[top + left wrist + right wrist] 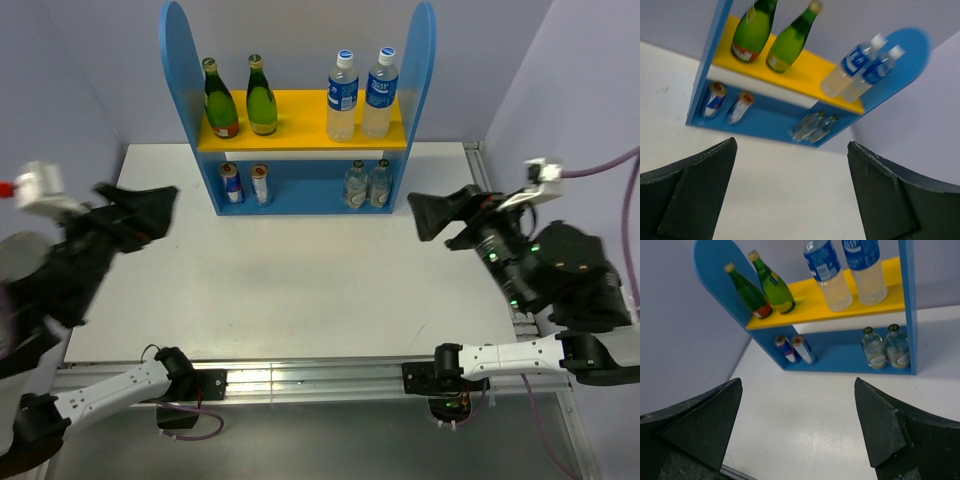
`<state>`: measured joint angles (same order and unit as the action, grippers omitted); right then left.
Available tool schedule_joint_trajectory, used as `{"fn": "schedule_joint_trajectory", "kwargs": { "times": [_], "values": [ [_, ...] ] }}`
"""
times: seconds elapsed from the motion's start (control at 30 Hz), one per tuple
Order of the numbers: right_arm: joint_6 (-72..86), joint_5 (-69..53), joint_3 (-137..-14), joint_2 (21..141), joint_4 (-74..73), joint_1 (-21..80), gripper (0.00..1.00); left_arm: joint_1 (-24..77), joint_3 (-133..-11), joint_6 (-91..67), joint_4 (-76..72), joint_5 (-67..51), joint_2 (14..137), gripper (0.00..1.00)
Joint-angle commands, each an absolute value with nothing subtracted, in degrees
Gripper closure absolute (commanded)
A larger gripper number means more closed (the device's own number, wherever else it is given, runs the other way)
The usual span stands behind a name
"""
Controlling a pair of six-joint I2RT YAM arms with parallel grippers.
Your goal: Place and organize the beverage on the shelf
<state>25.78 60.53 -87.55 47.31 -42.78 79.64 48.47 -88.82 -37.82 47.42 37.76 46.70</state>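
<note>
The blue shelf (178,60) stands at the table's far edge. On its yellow upper board (300,115) two green glass bottles (220,100) stand at the left and two blue-labelled water bottles (342,97) at the right. On the lower tier, two silver cans (232,184) stand at the left and two small clear bottles (356,186) at the right. My left gripper (160,212) (791,144) hovers open and empty over the table's left edge. At the right side my right gripper (432,222) (798,381) is open too, also empty. Both face the shelf from well back.
A white table (300,290) runs from the shelf to a metal rail (300,375) at the near edge, where the arm bases sit. Lilac walls close in the back and both sides. A purple cable (610,165) trails off the right arm.
</note>
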Motion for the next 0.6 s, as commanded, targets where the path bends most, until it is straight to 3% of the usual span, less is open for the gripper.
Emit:
{"fn": "schedule_joint_trajectory", "kwargs": {
  "times": [0.0,0.17,0.57],
  "values": [
    [20.66,58.27,-96.50,48.69,-49.57,79.98,0.00,48.60,-94.47,-33.49,56.95,33.84,44.04,0.01],
    [19.95,52.13,-104.50,49.74,-53.08,79.89,0.00,48.60,-92.91,-30.77,57.57,34.19,40.79,0.01],
    [23.64,48.87,-105.47,49.13,-58.62,79.98,0.00,48.60,-87.63,-27.69,51.86,36.21,36.03,0.01]
  ]
}}
